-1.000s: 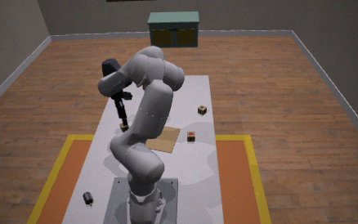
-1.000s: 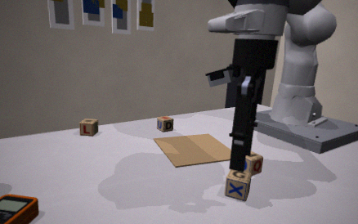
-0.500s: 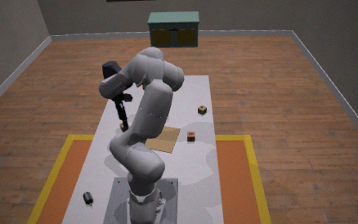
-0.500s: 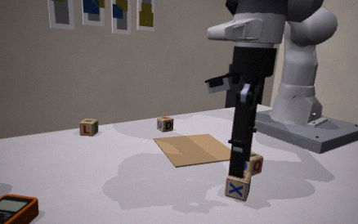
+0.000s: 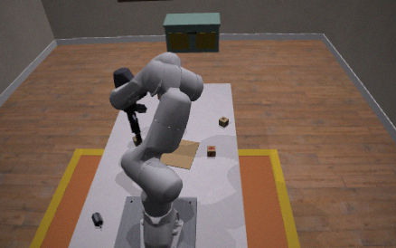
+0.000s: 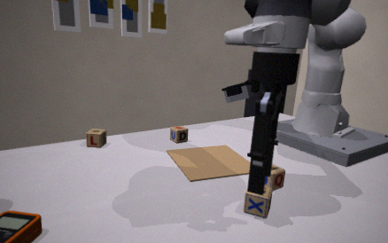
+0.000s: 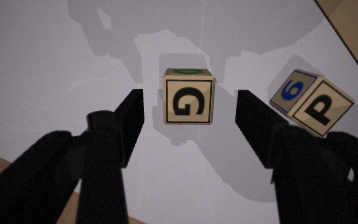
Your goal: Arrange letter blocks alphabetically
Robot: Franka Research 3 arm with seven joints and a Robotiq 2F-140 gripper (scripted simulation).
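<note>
Top: high behind base. Exterior: low, tabletop. Wrist: down, close.

Teal cabinet (image 5: 192, 20); multimeter (image 6: 6, 227); perhaps posters (image 6: 110, 13).

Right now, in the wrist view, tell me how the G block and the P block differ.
The G block sits square between the open fingers, while the P block lies outside the right finger, turned at an angle. The G block shows black G on top, with a green mark on its side; the P block shows black P on top, with a blue 6 on its side. Both are tan wooden cubes on the grey table, off the mat.
</note>
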